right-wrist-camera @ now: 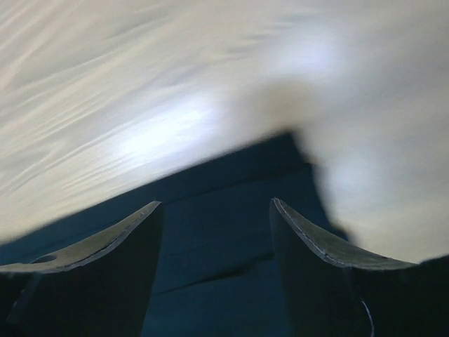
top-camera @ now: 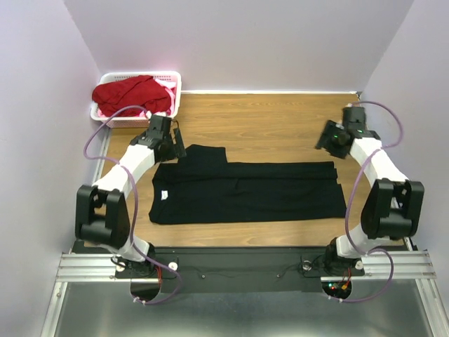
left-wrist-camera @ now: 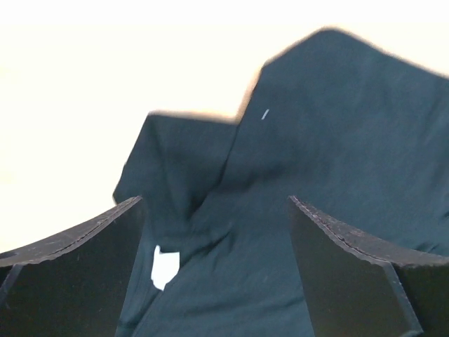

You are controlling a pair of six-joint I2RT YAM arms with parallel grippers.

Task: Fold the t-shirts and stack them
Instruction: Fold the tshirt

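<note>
Black tee (top-camera: 245, 193) flat at ctr of table (top-camera: 280, 119), long strip, sleeve (top-camera: 208, 153) poking out at 11 o'clock. L gripper (top-camera: 179, 146) by sleeve, R gripper (top-camera: 325, 140) near 1 o'clock corner; both spread, empty. Judgement: pinch sleeve edge only, fold inward, keep strip flat. Red tee (top-camera: 133, 95) in basket (top-camera: 175, 88), 10 o'clock.

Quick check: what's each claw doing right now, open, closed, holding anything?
Left claw: open, holding nothing, over the black t-shirt.
Right claw: open, holding nothing, over the same shirt's edge.
</note>
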